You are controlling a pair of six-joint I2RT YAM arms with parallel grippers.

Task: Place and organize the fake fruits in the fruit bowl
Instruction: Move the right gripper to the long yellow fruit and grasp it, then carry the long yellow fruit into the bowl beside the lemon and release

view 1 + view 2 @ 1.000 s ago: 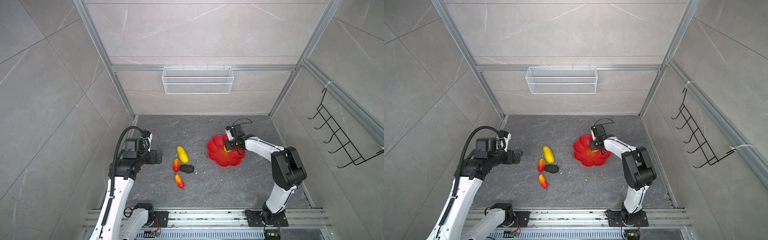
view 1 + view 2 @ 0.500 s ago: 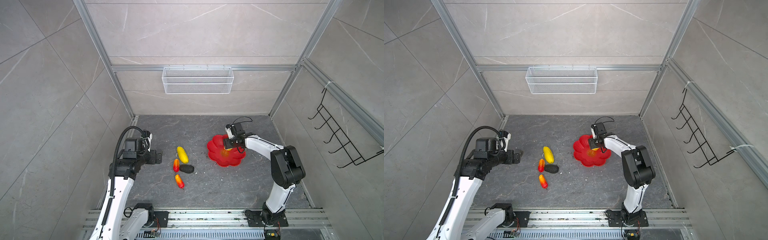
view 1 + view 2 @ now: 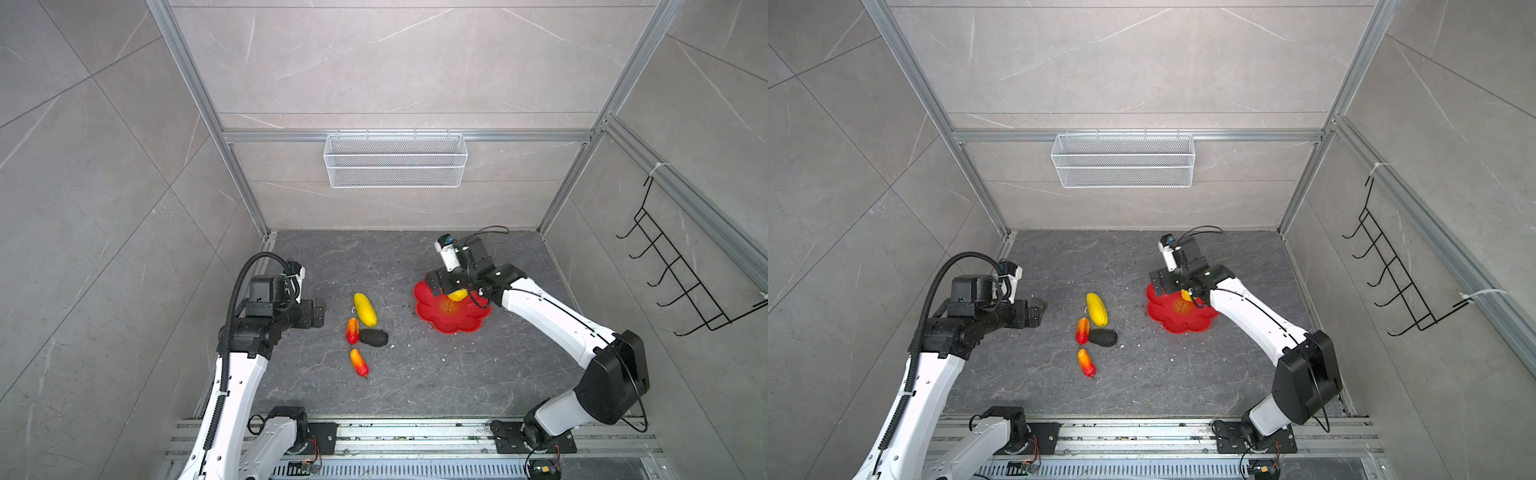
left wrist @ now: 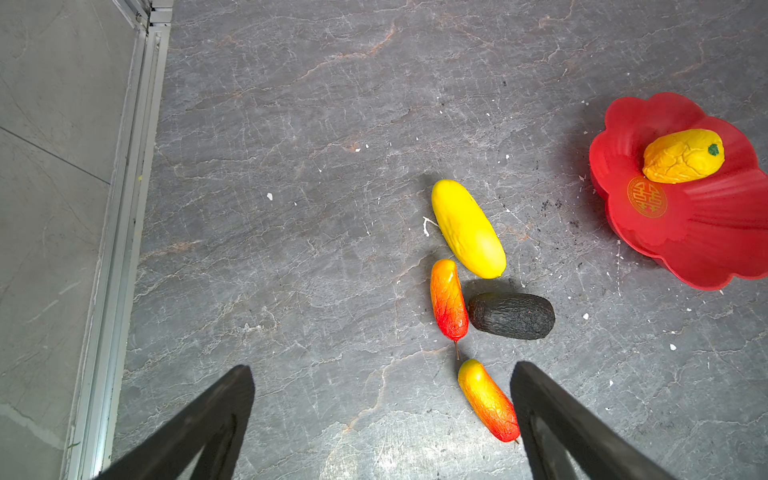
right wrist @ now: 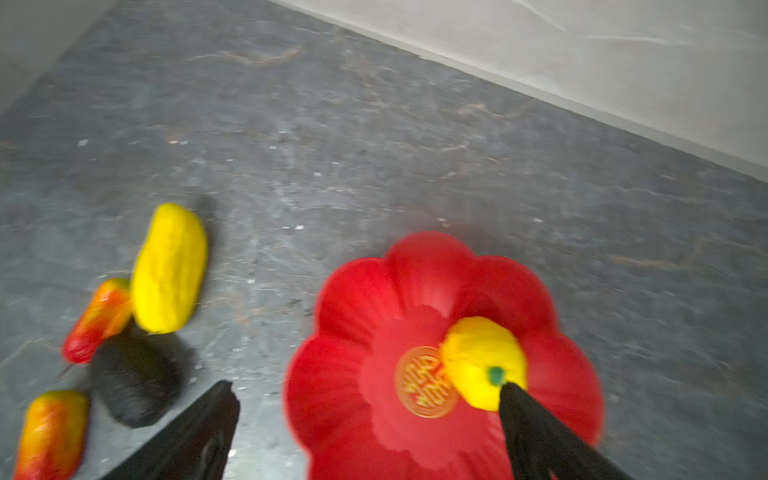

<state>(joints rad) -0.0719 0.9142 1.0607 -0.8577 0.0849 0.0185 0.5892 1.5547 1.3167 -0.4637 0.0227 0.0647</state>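
Note:
The red flower-shaped fruit bowl (image 3: 457, 324) (image 3: 1187, 325) sits right of centre on the dark floor. A round yellow fruit with a green spot (image 3: 458, 295) (image 4: 683, 156) (image 5: 482, 357) lies inside it, beside the gold centre mark. My right gripper (image 3: 451, 286) (image 5: 368, 388) hovers open over the bowl's far side, one finger close to that fruit. Left of the bowl lie a long yellow oval (image 3: 365, 309), two orange-red fruits (image 3: 352, 330) (image 3: 359, 362) and a dark bumpy oval (image 3: 373, 337). My left gripper (image 3: 318, 311) (image 4: 382, 368) is open and empty, left of the group.
A white wire mesh basket (image 3: 395, 160) hangs on the back wall. A black hook rack (image 3: 673, 282) is fixed to the right wall. Aluminium frame posts stand at the floor's back corners. Small white crumbs dot the floor.
My right gripper has opened and let go of the round yellow fruit, which now lies in the bowl. The left arm and the other fruits have not moved.

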